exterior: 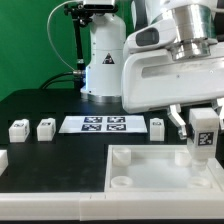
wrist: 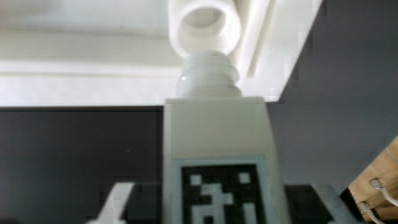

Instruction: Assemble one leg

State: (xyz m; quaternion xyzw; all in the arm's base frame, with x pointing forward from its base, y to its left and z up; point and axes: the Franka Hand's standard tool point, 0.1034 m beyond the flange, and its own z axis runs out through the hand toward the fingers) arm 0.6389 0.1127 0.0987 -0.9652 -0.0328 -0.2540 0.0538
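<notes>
My gripper (exterior: 203, 128) is shut on a white leg (exterior: 203, 137) with a black-and-white marker on its face. I hold it upright just above the far right part of the large white tray (exterior: 140, 172). In the wrist view the leg (wrist: 217, 140) fills the middle, its threaded tip close to a round corner socket (wrist: 206, 27) of the tray. Three more legs lie on the black table: two at the exterior view's left (exterior: 18, 128) (exterior: 46, 127) and one beside the marker board (exterior: 157, 126).
The marker board (exterior: 104, 124) lies flat at the table's middle back. The robot base (exterior: 100, 60) stands behind it. A white part (exterior: 3, 157) shows at the exterior view's left edge. A wooden-looking edge (wrist: 377, 185) shows in the wrist view.
</notes>
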